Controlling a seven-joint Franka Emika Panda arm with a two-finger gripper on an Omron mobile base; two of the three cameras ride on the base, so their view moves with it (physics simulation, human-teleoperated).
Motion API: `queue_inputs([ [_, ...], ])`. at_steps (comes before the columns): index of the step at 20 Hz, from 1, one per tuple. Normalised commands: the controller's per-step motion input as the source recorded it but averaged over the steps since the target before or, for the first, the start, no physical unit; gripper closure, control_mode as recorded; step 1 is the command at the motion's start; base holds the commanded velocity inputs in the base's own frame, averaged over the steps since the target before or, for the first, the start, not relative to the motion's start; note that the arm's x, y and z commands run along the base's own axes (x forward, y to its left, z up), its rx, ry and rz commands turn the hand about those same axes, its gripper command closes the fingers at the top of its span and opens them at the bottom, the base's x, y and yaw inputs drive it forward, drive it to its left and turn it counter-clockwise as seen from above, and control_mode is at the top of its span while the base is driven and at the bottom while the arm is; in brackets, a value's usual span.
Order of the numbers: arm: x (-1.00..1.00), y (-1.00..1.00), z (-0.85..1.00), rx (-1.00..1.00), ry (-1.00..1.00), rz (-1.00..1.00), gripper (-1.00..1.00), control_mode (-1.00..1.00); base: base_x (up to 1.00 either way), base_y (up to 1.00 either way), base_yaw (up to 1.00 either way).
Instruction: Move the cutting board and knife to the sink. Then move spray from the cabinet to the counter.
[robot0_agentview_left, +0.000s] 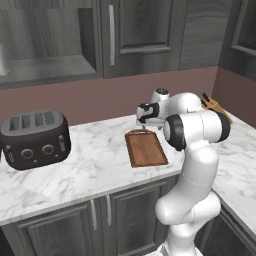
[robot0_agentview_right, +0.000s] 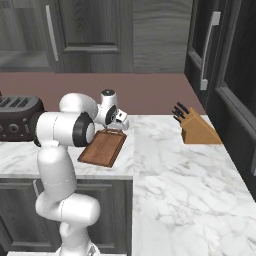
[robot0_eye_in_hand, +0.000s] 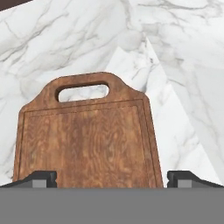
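The cutting board (robot0_agentview_left: 146, 148) (robot0_agentview_right: 102, 148) (robot0_eye_in_hand: 85, 140) lies flat on the white marble counter (robot0_agentview_left: 90, 170) (robot0_agentview_right: 170, 165), with its handle slot towards the wall. My gripper (robot0_agentview_left: 145, 126) (robot0_agentview_right: 120, 128) (robot0_eye_in_hand: 112, 177) hangs just above the board's far end, pointing down. It is open and holds nothing. The dark grey cabinet (robot0_agentview_left: 50, 35) stands open at the upper left, and a pale shape (robot0_agentview_left: 3, 61) sits on its shelf at the picture's edge. The sink is out of view.
A dark four-slot toaster (robot0_agentview_left: 35, 137) (robot0_agentview_right: 15, 117) stands on the counter to the left of the board. A tan knife block (robot0_agentview_right: 195, 129) (robot0_agentview_left: 215, 106) sits near the corner on the right. Lower cabinets run below the counter's front edge.
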Motion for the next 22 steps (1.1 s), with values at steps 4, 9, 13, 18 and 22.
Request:
queue_inputs([
  [4, 0.0, 0.0, 0.0, 0.0, 0.0, 0.0, -1.0, -1.0, 0.0, 0.0, 0.0],
  [9, 0.08, 0.0, -0.02, 0.0, 0.0, 0.0, -1.0, -1.0, 0.0, 0.0, 0.0],
  [13, 0.35, 0.0, -0.07, 0.0, 0.0, 0.0, -1.0, -1.0, 0.0, 0.0, 0.0],
  [18, 0.23, 0.0, -0.03, 0.0, 0.0, 0.0, -1.0, -1.0, 0.0, 0.0, 0.0],
  [22, 0.27, 0.0, -0.11, 0.0, 0.0, 0.0, -1.0, -1.0, 0.0, 0.0, 0.0],
])
